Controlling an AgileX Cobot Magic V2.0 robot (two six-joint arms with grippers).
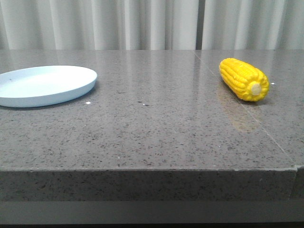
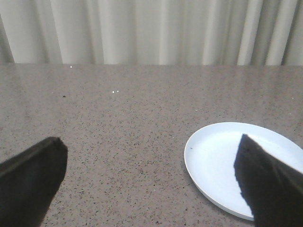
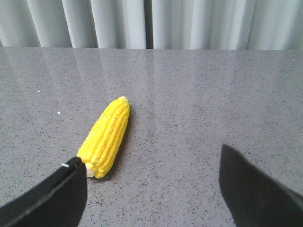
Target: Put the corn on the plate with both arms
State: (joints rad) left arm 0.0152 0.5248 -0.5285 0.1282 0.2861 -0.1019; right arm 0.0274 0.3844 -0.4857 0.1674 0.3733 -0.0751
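Grey table (image 1: 142,123): front view lacks tools; plate (image 1: 45,85), corn (image 1: 243,79) apart.

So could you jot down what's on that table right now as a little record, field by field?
surface: grey speckled stone table, pale curtain behind
corn: yellow corn lying on its side at the table's right, pale stub end facing the camera
plate: pale blue plate at the left, nothing on it
corn and plate: far apart, not touching
left pincer: open, holding nothing, the plate ahead of it
right pincer: open, holding nothing, the corn ahead near one finger
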